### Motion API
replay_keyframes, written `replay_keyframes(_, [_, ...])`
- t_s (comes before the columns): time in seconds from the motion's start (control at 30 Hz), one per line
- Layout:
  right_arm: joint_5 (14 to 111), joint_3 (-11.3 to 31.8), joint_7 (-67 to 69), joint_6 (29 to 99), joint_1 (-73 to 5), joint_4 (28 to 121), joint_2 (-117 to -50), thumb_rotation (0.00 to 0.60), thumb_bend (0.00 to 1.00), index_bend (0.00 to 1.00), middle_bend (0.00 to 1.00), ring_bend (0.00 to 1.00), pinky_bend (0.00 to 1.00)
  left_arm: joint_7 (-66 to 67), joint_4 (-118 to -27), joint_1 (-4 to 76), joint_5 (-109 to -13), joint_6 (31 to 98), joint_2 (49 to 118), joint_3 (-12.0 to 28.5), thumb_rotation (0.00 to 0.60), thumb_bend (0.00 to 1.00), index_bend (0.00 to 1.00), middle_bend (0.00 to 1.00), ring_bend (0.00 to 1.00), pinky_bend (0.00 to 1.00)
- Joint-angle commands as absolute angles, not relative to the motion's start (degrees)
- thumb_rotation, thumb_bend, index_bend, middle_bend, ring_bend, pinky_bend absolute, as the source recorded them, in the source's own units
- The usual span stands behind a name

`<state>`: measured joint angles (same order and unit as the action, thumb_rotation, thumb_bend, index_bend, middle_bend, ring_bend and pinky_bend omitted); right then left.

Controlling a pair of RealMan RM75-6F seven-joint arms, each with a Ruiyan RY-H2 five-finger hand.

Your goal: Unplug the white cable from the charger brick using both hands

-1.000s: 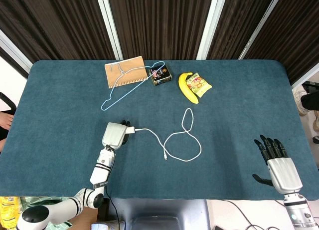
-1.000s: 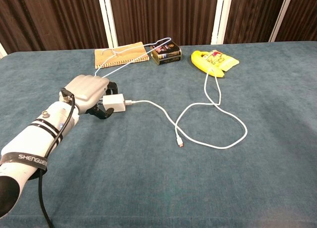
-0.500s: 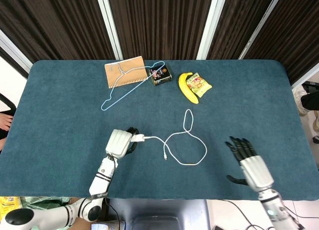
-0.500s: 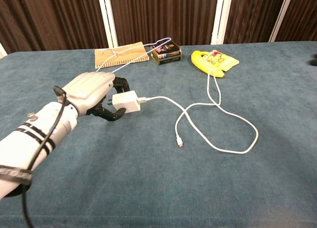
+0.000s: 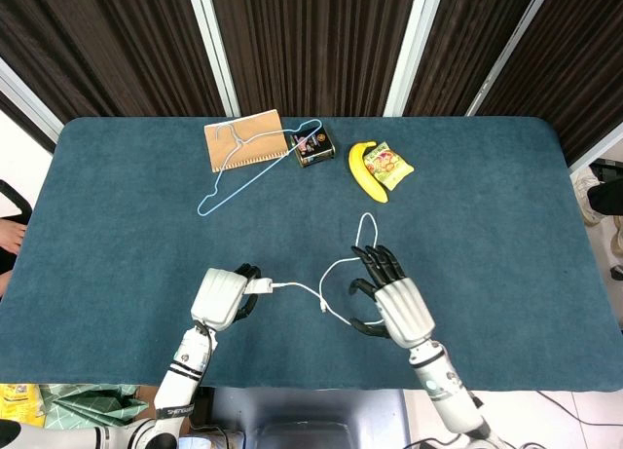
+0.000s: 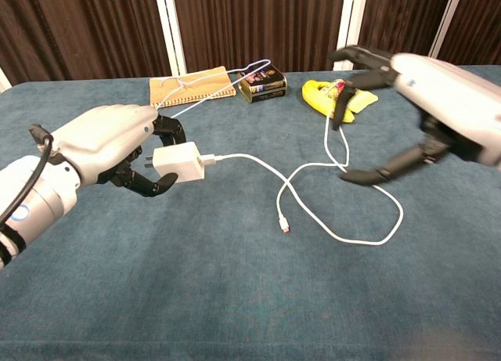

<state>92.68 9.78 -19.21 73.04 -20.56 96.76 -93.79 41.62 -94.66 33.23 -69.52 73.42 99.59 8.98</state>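
Left hand: the left hand [image 6: 117, 146] gripped the charger brick [image 6: 176, 160] and held it raised off the blue table [image 5: 117, 244].
Right hand: the right hand [image 5: 389, 293] was spread and empty, above the cable's loop.
Cable: the white cable [image 6: 258, 173] was plugged into the brick, its loose loops lying on the table.
Progress: brick secured; grasping the plug end and pulling it free remained.

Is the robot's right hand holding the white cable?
No, the right hand is open with its fingers spread above the cable, touching nothing.
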Motion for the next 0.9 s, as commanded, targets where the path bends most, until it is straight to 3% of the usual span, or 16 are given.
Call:
replay_keyframes(0.03, [90.2, 12.3, -22.7, 71.9, -23.1, 95.3, -97.8, 0.6, 0.33, 0.63, 0.17, 0.0, 0.0, 42.0, -95.4, 33.1, -69.9, 73.8, 99.4, 8.6, 0.6, 0.67, 0.72, 0.76, 1.0, 1.0])
replay_keyframes(0.33, [83.5, 14.8, -25.8, 68.4, -27.6, 89.7, -105.0, 0.6, 0.4, 0.63, 0.17, 0.0, 0.0, 42.9, -96.4, 33.1, -70.2, 74.1, 99.5, 8.3, 0.6, 0.67, 0.72, 0.76, 1.0, 1.0])
replay_keyframes(0.9, [77.9, 16.3, -26.6, 68.4, -32.1, 84.0, -113.1, 0.6, 0.4, 0.63, 0.17, 0.0, 0.0, 43.8, -96.3, 33.2, -71.0, 74.6, 99.8, 7.9, 0.6, 0.67, 0.72, 0.76, 1.0, 1.0])
